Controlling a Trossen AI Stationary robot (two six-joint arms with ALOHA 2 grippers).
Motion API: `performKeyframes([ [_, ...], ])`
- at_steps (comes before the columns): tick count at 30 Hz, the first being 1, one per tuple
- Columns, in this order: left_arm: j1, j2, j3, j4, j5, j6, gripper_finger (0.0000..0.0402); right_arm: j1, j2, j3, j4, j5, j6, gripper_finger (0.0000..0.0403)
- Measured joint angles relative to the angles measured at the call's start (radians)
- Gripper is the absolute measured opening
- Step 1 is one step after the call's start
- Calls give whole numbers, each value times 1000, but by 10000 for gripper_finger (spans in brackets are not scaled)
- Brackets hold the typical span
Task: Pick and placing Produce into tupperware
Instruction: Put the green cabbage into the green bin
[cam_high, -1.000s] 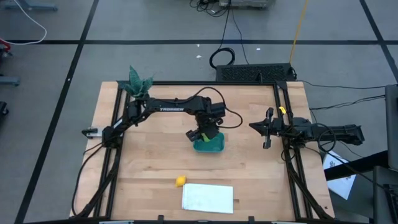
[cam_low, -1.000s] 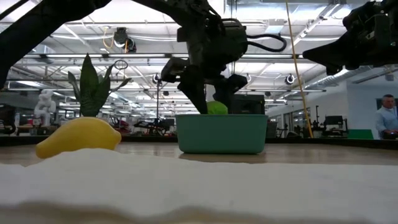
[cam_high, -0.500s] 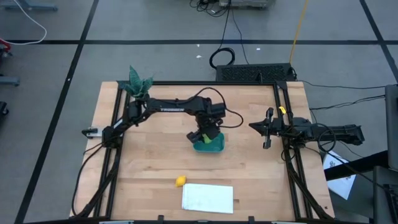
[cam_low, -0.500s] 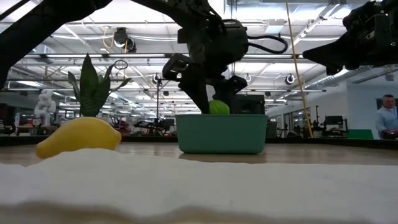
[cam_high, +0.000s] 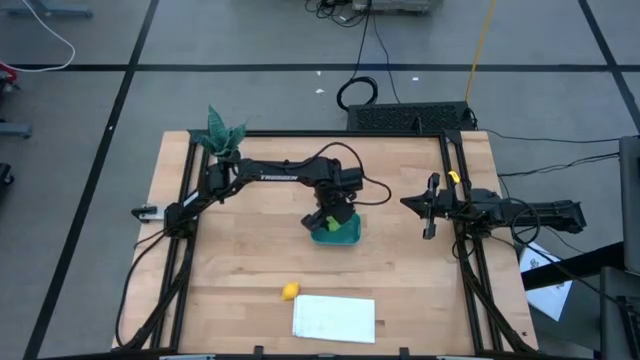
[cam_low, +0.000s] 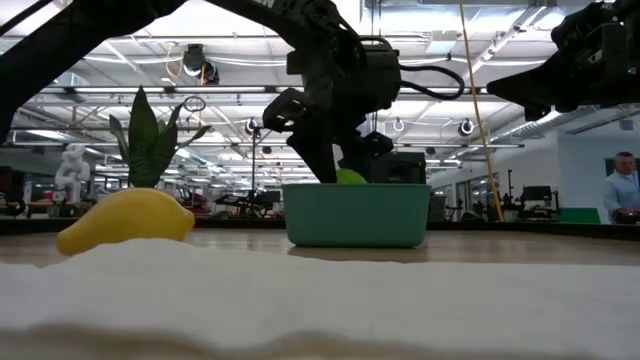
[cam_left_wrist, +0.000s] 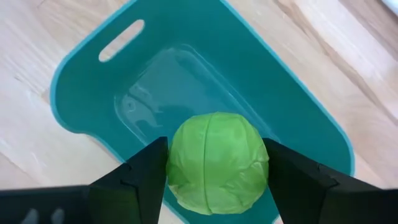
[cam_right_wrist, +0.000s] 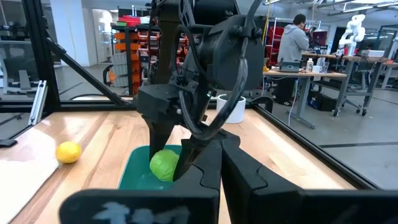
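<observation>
My left gripper (cam_high: 328, 218) is shut on the round lime-green piece (cam_left_wrist: 217, 163) over the teal tub (cam_high: 346, 236), which stands on the table's middle. In the low view the green piece (cam_low: 350, 177) shows just above the tub's rim (cam_low: 355, 188). The yellow lemon-like piece (cam_high: 289, 291) lies on the table near the front edge. The red piece shows in no view. My right gripper (cam_high: 405, 203) waits shut and empty at the table's right side. My left gripper pinches the green piece by two opposite sides (cam_left_wrist: 177, 163) between its two fingers (cam_left_wrist: 146, 174). The fingers come from above, pointing down into the tub. The piece hangs over the tub's floor (cam_left_wrist: 161, 87), partly below the rim.
A flat white sheet (cam_high: 334, 318) lies at the front edge beside the lemon. A green potted plant (cam_high: 220, 132) stands at the far left corner. Black frame rails (cam_high: 462, 250) run along the table's left and right sides.
My left gripper has gone down a little with the green piece, which now sits lower against the tub's rim.
</observation>
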Motion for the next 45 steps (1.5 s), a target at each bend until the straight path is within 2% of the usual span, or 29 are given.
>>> performKeyframes([
  [11, -30, 0, -103, 24, -125, -1, 230, 0, 0, 0, 0, 0, 0, 0],
  [26, -34, -2, -122, 59, -133, 29, 232, 0, 0, 0, 0, 0, -2, 0],
  [37, -33, 0, -124, 60, -134, 2, 303, 0, 0, 0, 0, 0, -3, 0],
  [41, -33, 0, -124, 60, -136, -1, 309, 0, 0, 0, 0, 0, -3, 0],
  [45, -40, 0, -124, 60, -208, -5, 310, 0, 0, 0, 0, 0, -3, 0],
])
